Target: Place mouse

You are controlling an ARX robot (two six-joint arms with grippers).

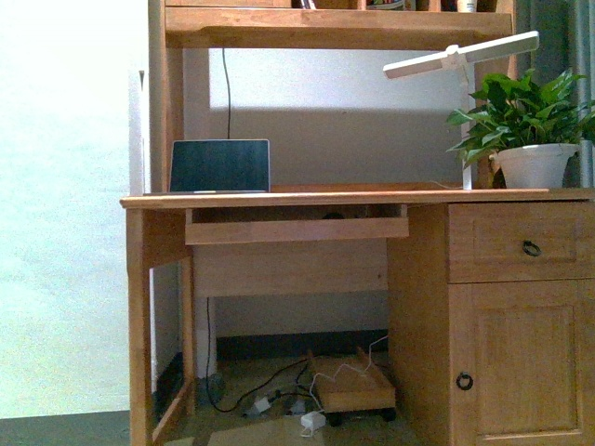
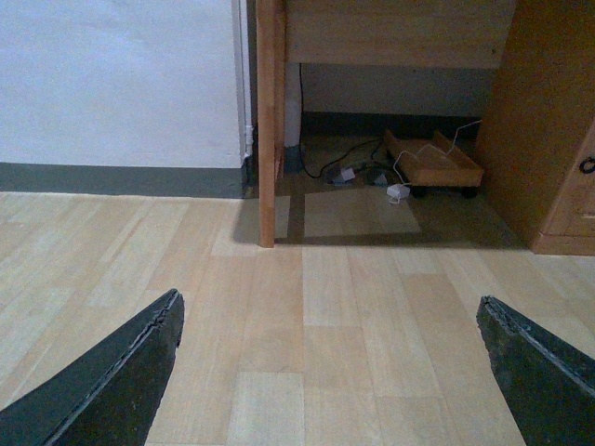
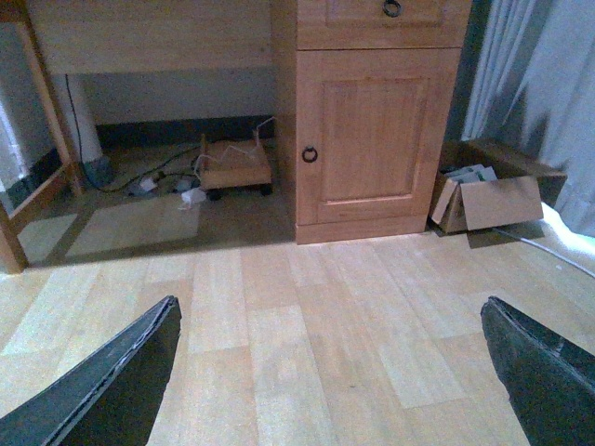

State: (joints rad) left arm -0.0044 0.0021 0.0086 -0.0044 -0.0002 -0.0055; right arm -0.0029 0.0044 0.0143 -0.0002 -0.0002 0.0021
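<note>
One dark lump on the pull-out tray beneath the front edge of the desk may be the mouse, its axis unreadable. The left gripper gapes wide, empty. The right gripper does likewise; the lump probably lies ahead, above both.

I'm facing a home study: a wooden desk with a laptop at its left end and a potted plant and lamp at its right end. Plank flooring and a curtain suit a lived-in room.
</note>
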